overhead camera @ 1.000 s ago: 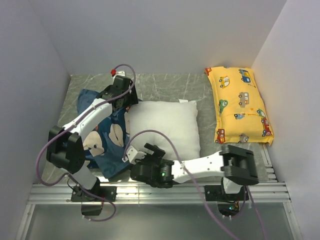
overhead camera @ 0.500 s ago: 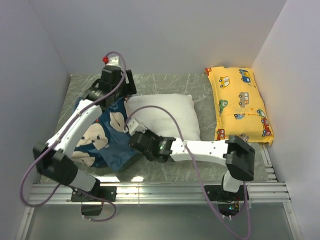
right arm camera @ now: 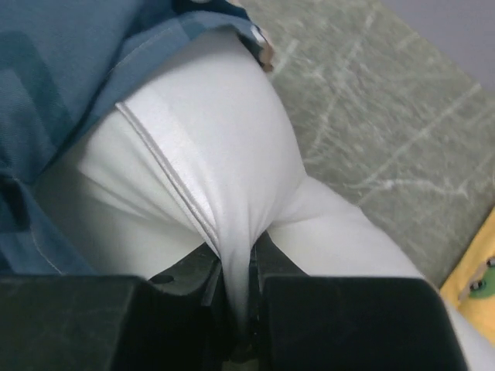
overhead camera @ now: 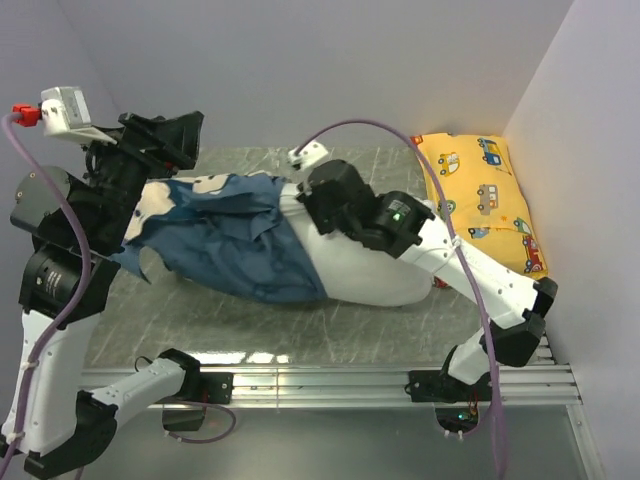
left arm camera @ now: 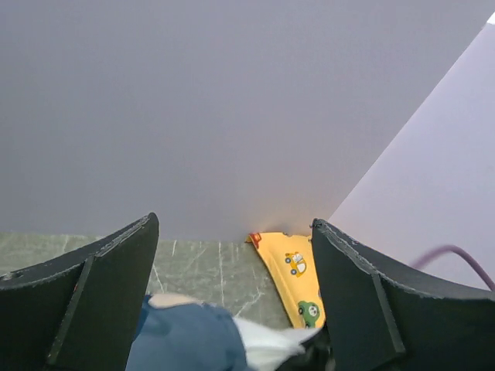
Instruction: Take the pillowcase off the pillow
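Two grips differ: the right gripper (right arm camera: pixel 236 267) pinches a fold of the pillow (right arm camera: pixel 224 170), while the left gripper (left arm camera: pixel 233 232) stands spread wide in the air, high above the pillowcase (overhead camera: pixel 230 240).

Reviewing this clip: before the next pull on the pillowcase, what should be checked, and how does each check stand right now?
1. Right gripper clamped on the pillow: ok, shut on a pinched fold of white fabric.
2. That pinch free of pillowcase cloth: ok, only white fabric between the fingers.
3. Left gripper holding the pillowcase: not ok, its jaws stand wide with nothing between the tips.
4. Pillowcase off the pillow: not ok, it covers the pillow's left part.
5. Yellow pillow apart from the white one: cannot tell, the right arm crosses where their ends come close.
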You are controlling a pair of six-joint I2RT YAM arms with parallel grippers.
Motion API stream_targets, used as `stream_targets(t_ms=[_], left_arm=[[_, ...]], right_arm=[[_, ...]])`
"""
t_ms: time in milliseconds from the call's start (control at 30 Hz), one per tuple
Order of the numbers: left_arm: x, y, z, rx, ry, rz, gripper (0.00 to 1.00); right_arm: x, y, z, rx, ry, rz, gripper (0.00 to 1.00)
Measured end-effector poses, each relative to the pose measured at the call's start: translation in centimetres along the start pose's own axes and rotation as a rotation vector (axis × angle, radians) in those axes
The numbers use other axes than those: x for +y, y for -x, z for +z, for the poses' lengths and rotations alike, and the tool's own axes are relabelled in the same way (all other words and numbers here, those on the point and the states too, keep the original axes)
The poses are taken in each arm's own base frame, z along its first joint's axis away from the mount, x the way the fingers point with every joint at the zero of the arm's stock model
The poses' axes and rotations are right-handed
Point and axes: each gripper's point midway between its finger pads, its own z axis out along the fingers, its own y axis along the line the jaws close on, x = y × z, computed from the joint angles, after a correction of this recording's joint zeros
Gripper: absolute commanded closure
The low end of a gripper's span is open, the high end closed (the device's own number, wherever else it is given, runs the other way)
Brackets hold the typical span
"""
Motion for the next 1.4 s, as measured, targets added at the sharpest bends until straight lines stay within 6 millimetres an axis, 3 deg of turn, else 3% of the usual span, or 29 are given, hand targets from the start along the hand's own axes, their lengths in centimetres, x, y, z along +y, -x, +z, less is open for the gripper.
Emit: stream_targets(t_ms=[100, 167, 233, 267, 400, 467, 567, 667, 833, 967, 1067, 1100, 1167, 1200, 1300, 1400], left_arm=[[0.5, -0.9, -0.6, 0.007, 0.004, -0.009, 0.15], [2.0, -4.4, -0.3, 0.074, 0.038, -0.014, 0.15], [4.1, -9.1, 0.0, 0.178, 0.091, -0.018, 0.16], [5.0, -11.0, 0.1, 0.216, 0.111, -0.02, 0.16], [9.3, -20.7, -0.7, 0.425, 0.229, -0.037, 0.16], [10.9, -24.2, -2.0, 0.498, 0.27, -0.049, 0.15], [11.9, -27.5, -3.6, 0.562, 0.292, -0.062, 0.14], [11.5, -29.3, -4.0, 0.588, 0.279, -0.068, 0.12], [11.1, -32.5, -2.6, 0.62, 0.264, -0.057, 0.1], [11.8, -36.2, -1.8, 0.671, 0.299, -0.042, 0.17], [13.1, -38.5, -1.3, 0.696, 0.358, -0.022, 0.34], [13.7, -39.1, -1.2, 0.702, 0.383, -0.014, 0.5], [14.5, -39.7, -0.9, 0.695, 0.432, -0.011, 0.66], [14.9, -39.7, -0.9, 0.685, 0.453, -0.009, 0.8], [15.5, -39.2, -0.8, 0.653, 0.49, -0.001, 0.98], [15.9, -39.0, -0.9, 0.637, 0.521, 0.005, 1.0]], right_arm=[[-3.6, -2.7, 1.8, 0.051, -0.029, 0.069, 0.9], [-5.8, -6.0, 4.0, 0.125, -0.045, 0.126, 0.9], [-7.8, -9.3, 6.9, 0.209, -0.057, 0.196, 0.9], [-8.8, -9.9, 8.5, 0.219, -0.061, 0.237, 0.9], [-11.7, -9.0, 13.4, 0.154, -0.075, 0.352, 0.88], [-12.6, -8.4, 15.3, 0.131, -0.073, 0.39, 0.88], [-13.3, -8.2, 17.9, 0.112, -0.063, 0.436, 0.83], [-13.5, -8.2, 19.4, 0.095, -0.041, 0.469, 0.75], [-12.8, -7.5, 19.8, 0.07, 0.015, 0.495, 0.62], [-12.1, -7.3, 19.8, 0.069, 0.052, 0.5, 0.47], [-11.6, -7.1, 19.6, 0.076, 0.082, 0.497, 0.39], [-11.6, -7.0, 19.4, 0.078, 0.087, 0.497, 0.34], [-11.6, -6.7, 19.0, 0.076, 0.086, 0.494, 0.27], [-11.8, -6.5, 18.6, 0.075, 0.079, 0.496, 0.25], [-12.3, -5.5, 16.5, 0.057, 0.046, 0.503, 0.2], [-12.6, -3.9, 13.0, 0.017, 0.017, 0.515, 0.17]])
